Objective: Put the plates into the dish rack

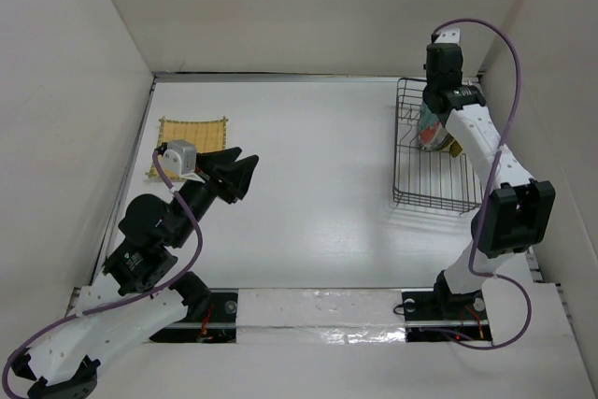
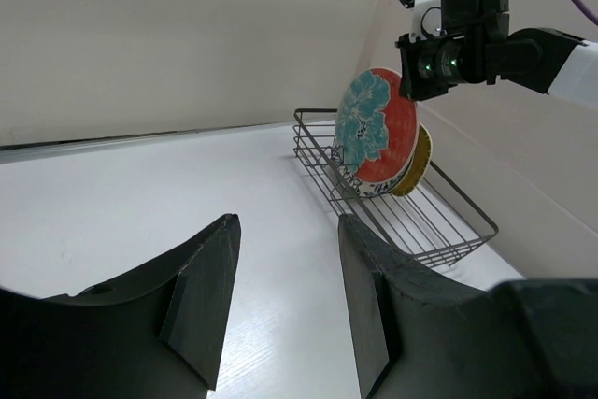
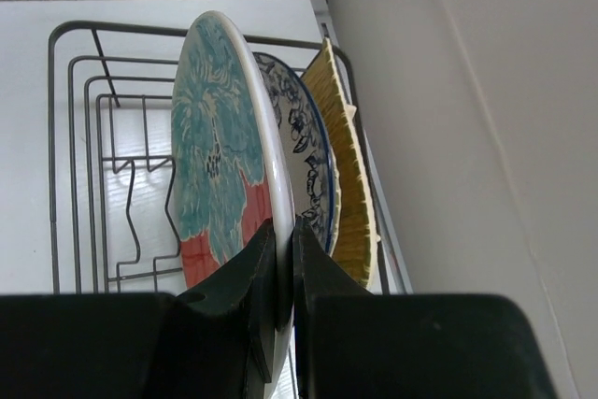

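Evidently the red-rimmed plate (image 3: 220, 165) is clamped by its rim in the closed right gripper (image 3: 282, 235). It is held on edge inside the dish rack (image 3: 52, 165), parallel to the blue-and-white plate (image 3: 306, 151) and yellow plate (image 3: 350, 203) just beside it. Whether its lower edge is seated cannot be told. The left gripper (image 2: 285, 268) is partly open and empty, near a square yellow plate (image 1: 192, 133), well apart from the rack.

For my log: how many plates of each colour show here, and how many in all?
Red-rimmed teal plate: 1
Blue-and-white floral plate: 1
Yellow woven plates: 2 clearly seen, one in the dish rack, one on the table
Total: 4 plates
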### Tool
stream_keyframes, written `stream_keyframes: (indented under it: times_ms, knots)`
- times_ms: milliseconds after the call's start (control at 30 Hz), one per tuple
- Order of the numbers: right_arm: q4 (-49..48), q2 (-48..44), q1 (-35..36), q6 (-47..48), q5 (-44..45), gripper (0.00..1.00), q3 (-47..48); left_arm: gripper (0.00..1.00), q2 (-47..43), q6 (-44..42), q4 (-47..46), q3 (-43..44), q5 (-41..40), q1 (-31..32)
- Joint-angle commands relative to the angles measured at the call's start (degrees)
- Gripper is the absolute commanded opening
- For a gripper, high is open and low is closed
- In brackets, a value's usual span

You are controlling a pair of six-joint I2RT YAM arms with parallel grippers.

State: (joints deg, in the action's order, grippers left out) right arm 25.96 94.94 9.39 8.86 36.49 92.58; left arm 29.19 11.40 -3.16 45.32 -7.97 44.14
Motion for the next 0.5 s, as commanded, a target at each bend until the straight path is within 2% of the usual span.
stream_keyframes:
  times_ms: [0, 433, 467]
  knots:
    - [-10.23, -0.72, 0.81, -1.65, 1.30, 0.00, 0.94, 0.44, 0.34, -0.32, -2.29, -0.15, 0.23, -0.11]
    - [-11.01, 0.07, -1.65, -10.87, -5.38, 0.00, -5.03, 0.44, 0.78, -0.32, -2.29, -0.14, 0.23, -0.11]
    - [-11.27, -0.36, -2.18, -11.49, -5.38, 0.03, -5.47, 0.44, 0.69, -0.32, -2.38, -0.14, 0.23, -0.11]
